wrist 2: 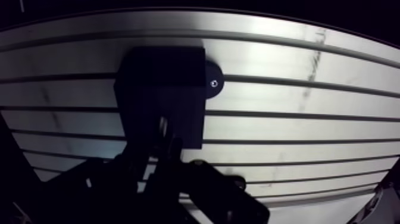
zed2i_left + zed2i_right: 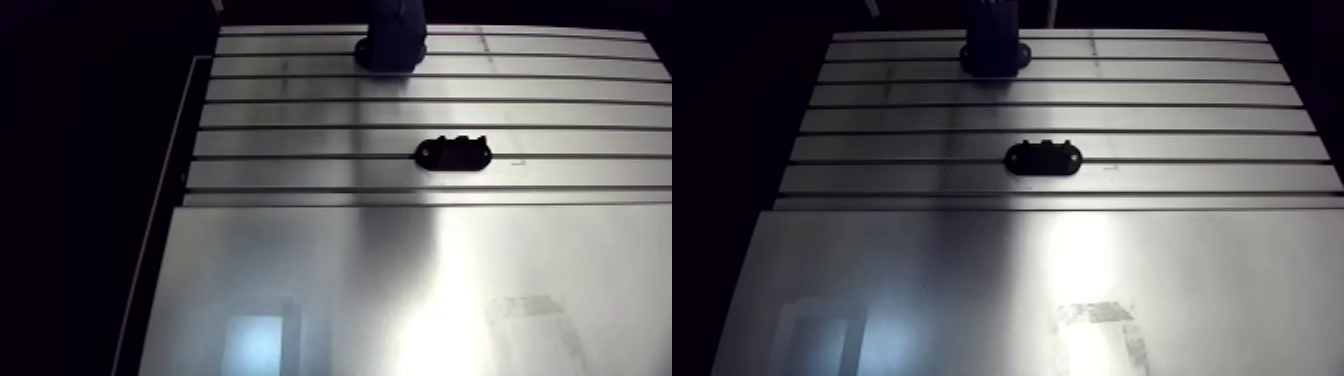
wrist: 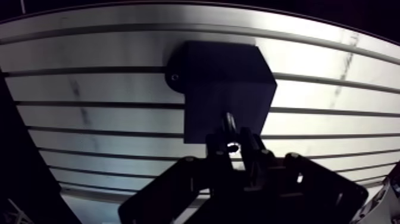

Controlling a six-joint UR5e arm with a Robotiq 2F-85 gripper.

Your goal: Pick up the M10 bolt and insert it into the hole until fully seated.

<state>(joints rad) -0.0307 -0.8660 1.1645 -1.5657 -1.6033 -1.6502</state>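
Note:
In the wrist view my gripper (image 3: 234, 145) is shut on the M10 bolt (image 3: 229, 126), a dark shank with a glinting end. The bolt sticks out ahead of the fingertips (image 3: 255, 156). It lies over the front face of a black block (image 3: 221, 74) fixed to the slotted table by a rounded ear with a screw (image 3: 174, 77). I can make out no hole in the dark block face. In the arm view the same block (image 2: 390, 52) stands at the far rows of the table.
A low black oval holder (image 2: 453, 153) with small bumps on top sits mid-table, nearer than the block. The slotted aluminium table (image 2: 300, 115) gives way to a smooth plate (image 2: 330, 280) at the near side. The table's left edge (image 2: 190, 120) drops into darkness.

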